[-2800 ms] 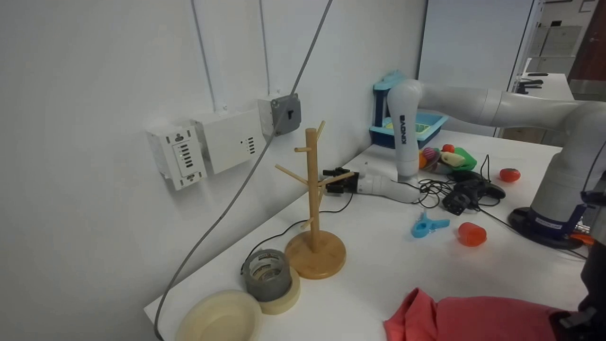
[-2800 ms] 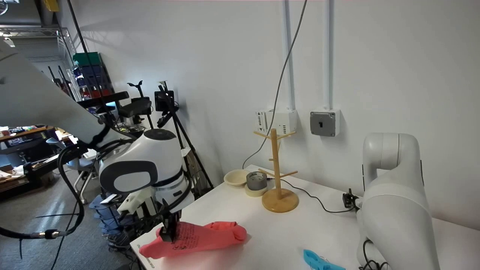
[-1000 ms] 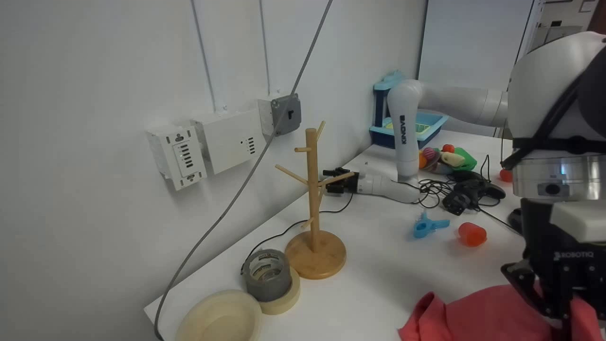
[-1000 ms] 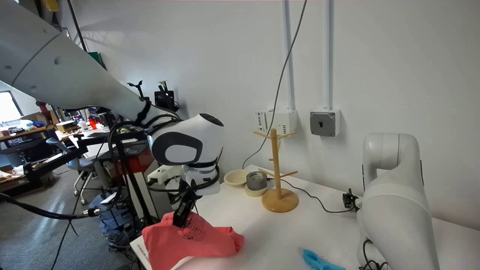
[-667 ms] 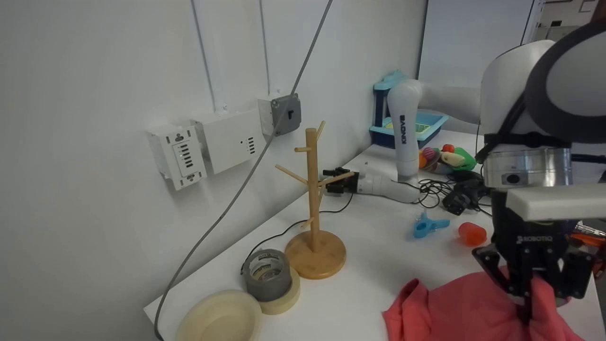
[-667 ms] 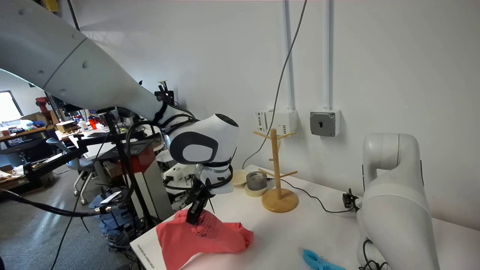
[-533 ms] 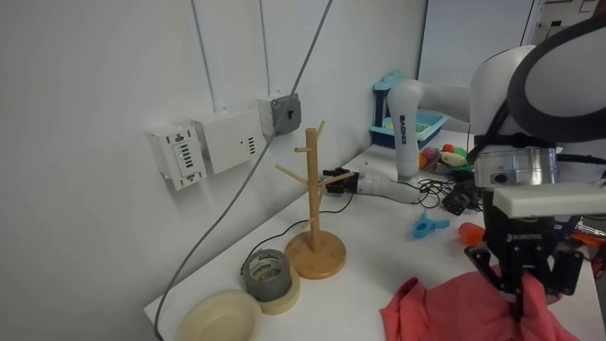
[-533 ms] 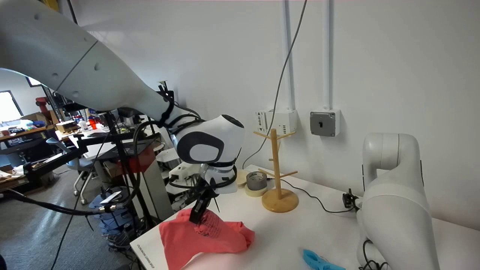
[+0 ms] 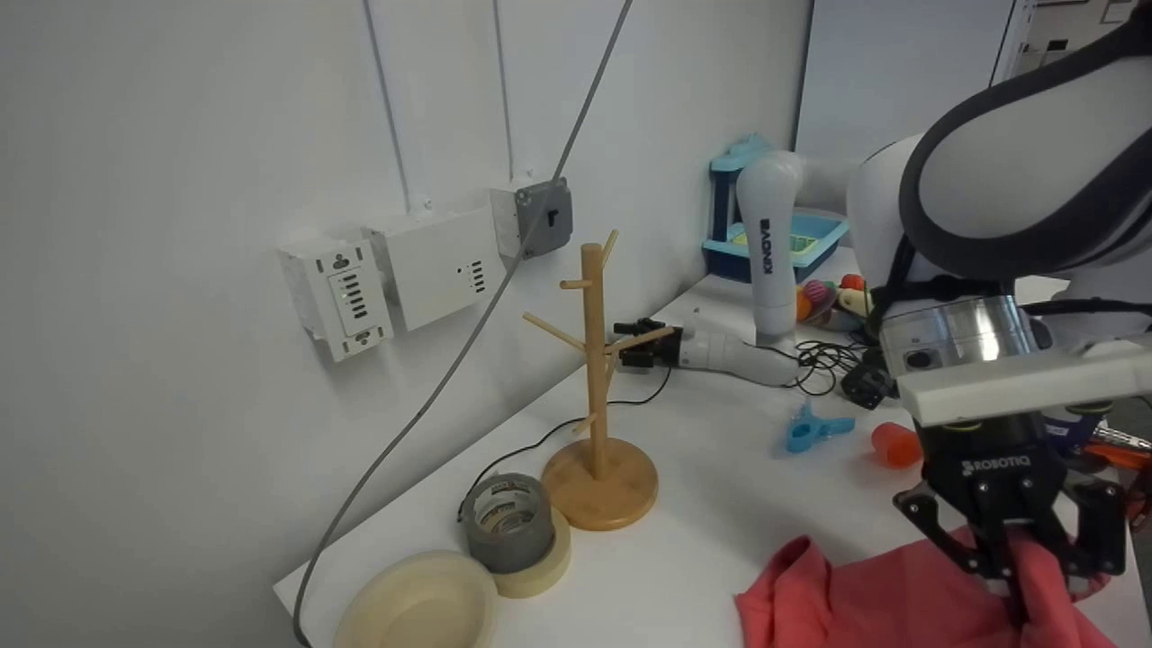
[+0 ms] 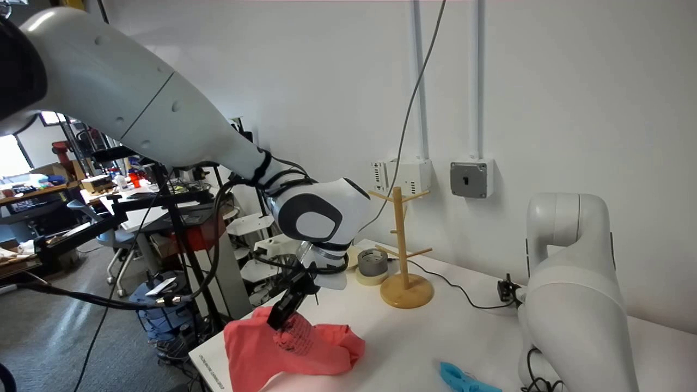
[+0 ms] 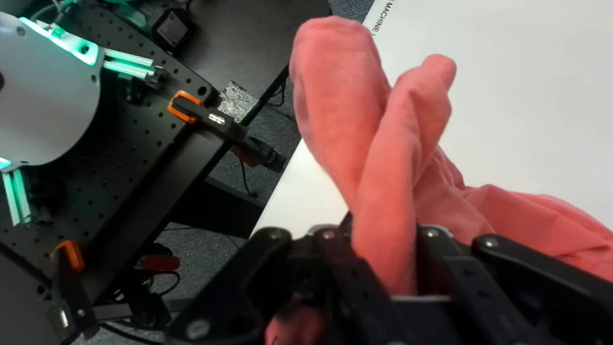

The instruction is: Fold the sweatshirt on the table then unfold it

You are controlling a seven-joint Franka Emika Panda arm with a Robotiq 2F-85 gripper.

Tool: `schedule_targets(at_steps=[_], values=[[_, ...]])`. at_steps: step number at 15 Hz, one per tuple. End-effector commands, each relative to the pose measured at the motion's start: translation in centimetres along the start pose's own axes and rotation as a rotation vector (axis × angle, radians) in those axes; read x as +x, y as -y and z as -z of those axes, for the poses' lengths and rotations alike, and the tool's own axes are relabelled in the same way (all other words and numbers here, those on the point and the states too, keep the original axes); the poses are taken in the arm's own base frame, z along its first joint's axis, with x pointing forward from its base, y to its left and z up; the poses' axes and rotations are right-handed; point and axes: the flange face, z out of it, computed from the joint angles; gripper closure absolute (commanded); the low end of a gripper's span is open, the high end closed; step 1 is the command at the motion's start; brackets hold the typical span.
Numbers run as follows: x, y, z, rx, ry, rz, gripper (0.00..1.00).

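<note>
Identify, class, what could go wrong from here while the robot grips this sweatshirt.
1. The claw holds only a narrow bunch of the sweatshirt, so it might slip free.
2. In the wrist view, part of the sweatshirt crosses the edge of the table, though whether it overhangs is unclear; a pull that way could slide it off.
3. The rest lies rumpled, so dragging could bunch it further.

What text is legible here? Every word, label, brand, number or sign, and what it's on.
"ROBOTIQ": on the gripper.
"KINOVA": on the second robot arm.
"MACHINE": on the table, by its edge in the wrist view; neighbouring letters unclear.
Too small or blurred: print on the sweatshirt, the grey tape roll, the pale sticker and the black clamp.
Numbers, signs: none I can read.
</note>
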Motion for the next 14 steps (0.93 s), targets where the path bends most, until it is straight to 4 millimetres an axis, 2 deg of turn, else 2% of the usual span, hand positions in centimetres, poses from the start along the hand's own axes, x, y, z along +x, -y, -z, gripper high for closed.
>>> schedule_targets(at_steps=[1,9,14], values=[[1.0,0.5,0.6,-0.080,0.052,-0.057,0.96],[1.9,3.0,2.4,-0.130,0.090,-0.091,0.96],[4.1,5.0,3.7,-0.112,0.080,-0.111,0.96]])
